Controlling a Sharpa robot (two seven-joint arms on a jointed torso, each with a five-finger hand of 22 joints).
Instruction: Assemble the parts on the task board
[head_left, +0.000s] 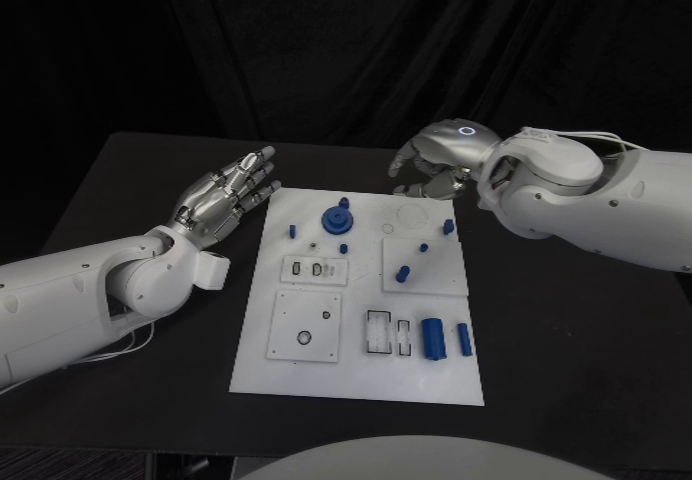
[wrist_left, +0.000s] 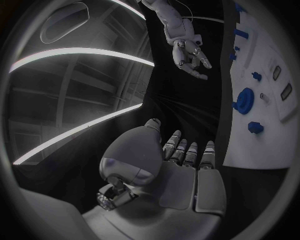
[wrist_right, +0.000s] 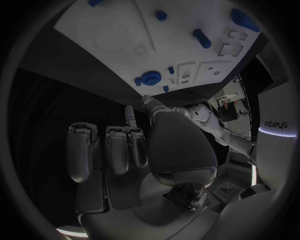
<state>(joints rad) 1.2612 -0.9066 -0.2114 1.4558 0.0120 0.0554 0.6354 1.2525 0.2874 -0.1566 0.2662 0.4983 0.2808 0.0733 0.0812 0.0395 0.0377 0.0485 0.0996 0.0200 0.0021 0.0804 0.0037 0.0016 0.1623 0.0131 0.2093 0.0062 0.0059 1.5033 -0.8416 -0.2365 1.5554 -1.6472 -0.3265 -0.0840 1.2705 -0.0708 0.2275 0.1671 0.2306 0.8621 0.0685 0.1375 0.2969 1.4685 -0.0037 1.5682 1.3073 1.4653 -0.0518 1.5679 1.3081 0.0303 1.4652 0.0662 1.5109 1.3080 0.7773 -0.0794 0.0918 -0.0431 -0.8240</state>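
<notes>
The white task board (head_left: 361, 375) lies in the middle of the black table, with several blue parts on it. A round blue part (head_left: 336, 217) with a peg stands near its far left corner; a blue block (head_left: 433, 338) and a blue bar (head_left: 464, 340) lie near its right front. My left hand (head_left: 224, 195) hovers just left of the board's far left corner, flat, fingers spread, holding nothing. My right hand (head_left: 430, 167) hangs over the board's far edge, fingers curled in, nothing visible in them. The left wrist view shows my left hand (wrist_left: 181, 170), the board (wrist_left: 265, 145) and the round part (wrist_left: 245, 100).
Small blue pegs (head_left: 402, 272) stand in the board's middle right plate, and another blue part (head_left: 449, 227) is at the far right. Bare black table surrounds the board. The right wrist view shows my right hand (wrist_right: 119, 150) above the board (wrist_right: 119, 22).
</notes>
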